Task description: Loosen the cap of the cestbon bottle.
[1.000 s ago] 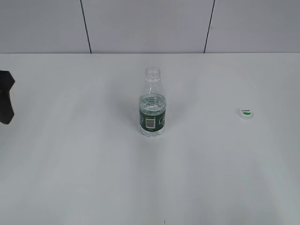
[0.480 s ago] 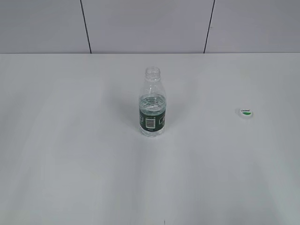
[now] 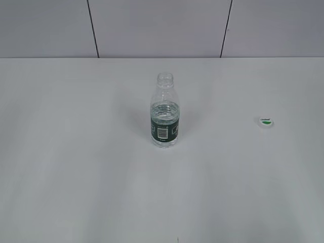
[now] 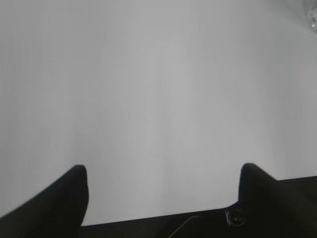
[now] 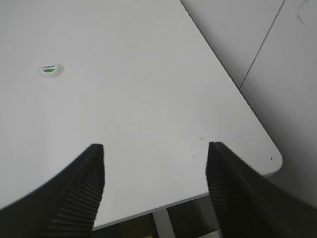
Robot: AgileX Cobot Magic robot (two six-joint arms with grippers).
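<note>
White table (image 3: 76,177) surface fills the exterior view, with grey wall panels behind it at 12 o'clock. The bottle (image 3: 164,112) stands upright near the table centre. Its neck is open, with no cap fitted. A dark green label band with a white barcode patch wraps the lower body, and the clear body shows liquid at about label height.

The cap (image 3: 265,122) lies flat on the table at 3 o'clock from the bottle, well apart from it, with its green logo facing up. In the right wrist view the cap (image 5: 49,70) sits toward 10 o'clock, well clear of the fingers.

Neither arm appears in the exterior view.

Left hand (image 4: 163,173): both dark fingers are set wide apart and hold nothing; only bare table shows between them. A small clear edge of the bottle (image 4: 312,15) shows at the 1 o'clock corner of that view.

Right hand (image 5: 154,153): both ribbed black fingers are spread wide and hold nothing. It hangs over the table near a rounded corner (image 5: 275,158), which lies at 4 o'clock in that view.
</note>
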